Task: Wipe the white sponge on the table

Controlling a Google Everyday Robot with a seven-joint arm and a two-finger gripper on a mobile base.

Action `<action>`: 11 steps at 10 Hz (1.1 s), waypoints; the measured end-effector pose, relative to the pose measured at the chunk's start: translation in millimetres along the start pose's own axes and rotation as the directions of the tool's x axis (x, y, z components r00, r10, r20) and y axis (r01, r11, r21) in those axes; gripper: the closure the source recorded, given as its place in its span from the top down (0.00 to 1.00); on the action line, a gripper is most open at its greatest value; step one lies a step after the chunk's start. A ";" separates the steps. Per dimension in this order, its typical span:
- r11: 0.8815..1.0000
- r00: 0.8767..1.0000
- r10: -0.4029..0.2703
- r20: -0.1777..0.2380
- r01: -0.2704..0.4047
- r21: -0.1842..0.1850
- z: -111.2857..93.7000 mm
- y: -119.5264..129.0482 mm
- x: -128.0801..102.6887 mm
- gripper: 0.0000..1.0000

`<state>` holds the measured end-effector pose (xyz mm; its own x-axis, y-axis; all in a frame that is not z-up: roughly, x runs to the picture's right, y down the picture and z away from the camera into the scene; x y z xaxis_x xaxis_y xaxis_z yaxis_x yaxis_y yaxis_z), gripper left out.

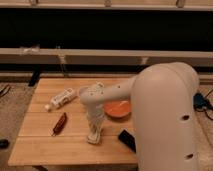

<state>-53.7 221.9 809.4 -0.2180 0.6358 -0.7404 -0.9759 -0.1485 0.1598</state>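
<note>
Near the middle of the front edge of the light wooden plank-topped desk (40, 150), the small whitish sponge block (93, 139) lies flat, pinched between the jaws of the white gripper (95, 131) that reaches straight down; its long axis cannot be told. The label on the white tube (62, 99) toward the left edge is unreadable. The planks run lengthwise, with a dark wall (100, 30) behind and a grey floor (15, 102)
</note>
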 end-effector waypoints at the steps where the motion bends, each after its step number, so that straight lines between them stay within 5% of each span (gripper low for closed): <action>1: 1.000 1.000 -0.019 0.007 0.019 -0.008 -0.7 7.2 -3.4 0.17; 7: 0.980 0.981 -0.195 0.016 0.195 -0.033 0.0 70.7 1.7 0.17; 11: 0.943 0.944 -0.328 0.026 0.329 -0.048 -4.4 117.3 16.1 0.17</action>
<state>-171.6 211.5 813.3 0.1138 0.6690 -0.7345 -0.9918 0.0330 -0.1236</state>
